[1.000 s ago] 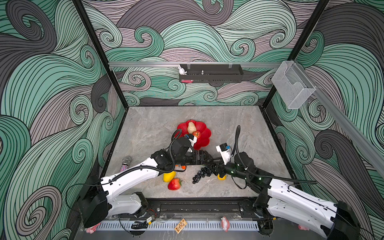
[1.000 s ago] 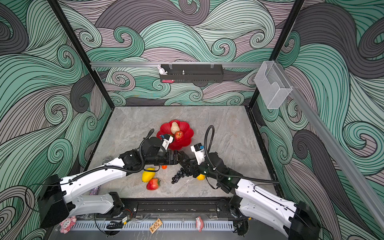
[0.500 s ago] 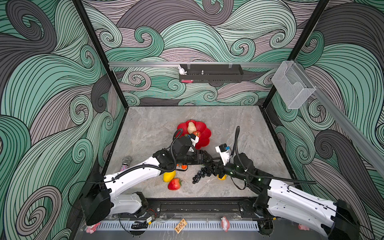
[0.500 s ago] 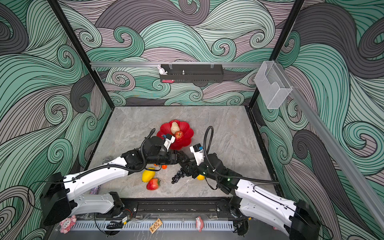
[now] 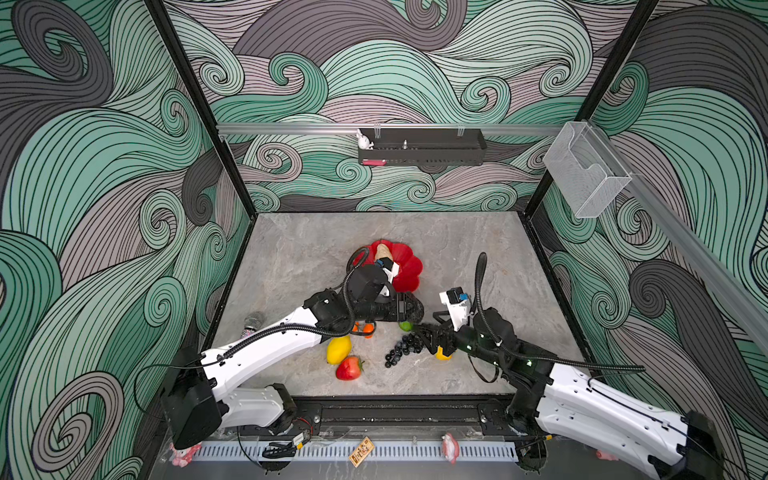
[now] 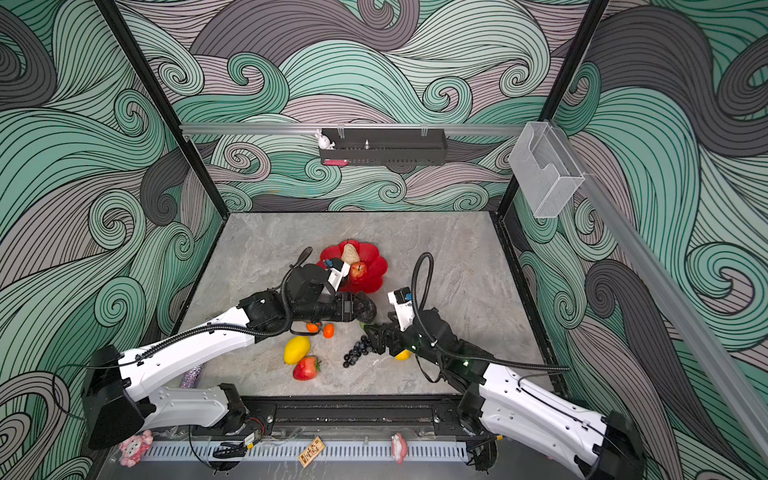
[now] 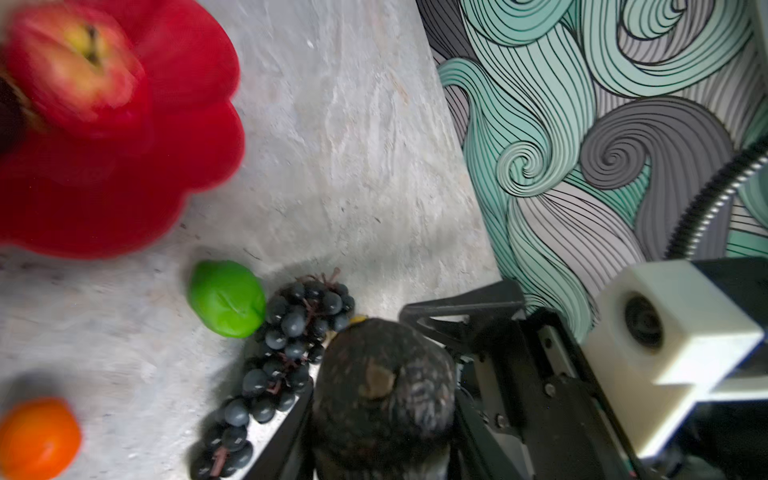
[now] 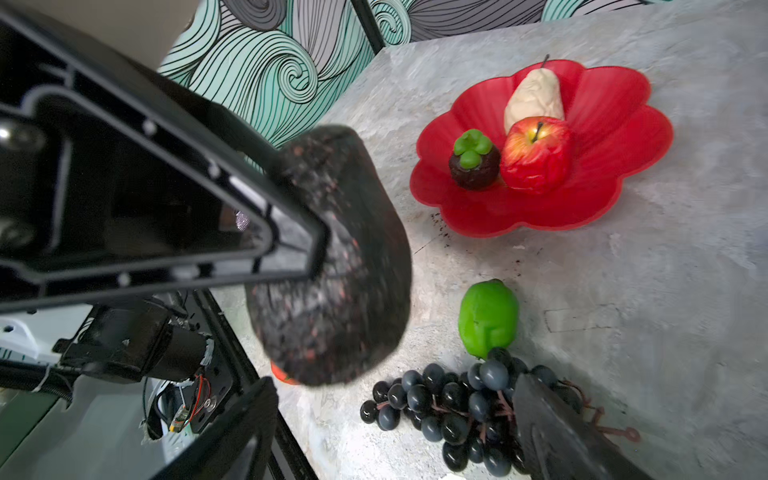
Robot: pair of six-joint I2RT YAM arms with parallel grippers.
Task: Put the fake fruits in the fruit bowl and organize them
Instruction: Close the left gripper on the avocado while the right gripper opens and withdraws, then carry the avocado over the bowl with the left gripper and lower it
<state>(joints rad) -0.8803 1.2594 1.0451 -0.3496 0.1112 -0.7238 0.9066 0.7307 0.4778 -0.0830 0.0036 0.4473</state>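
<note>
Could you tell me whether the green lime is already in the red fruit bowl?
No, the lime lies on the table outside the fruit bowl, next to the grape bunch.

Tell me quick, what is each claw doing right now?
Left gripper: closed on the dark avocado.
Right gripper: open, holding nothing, beside the black grapes.
</note>
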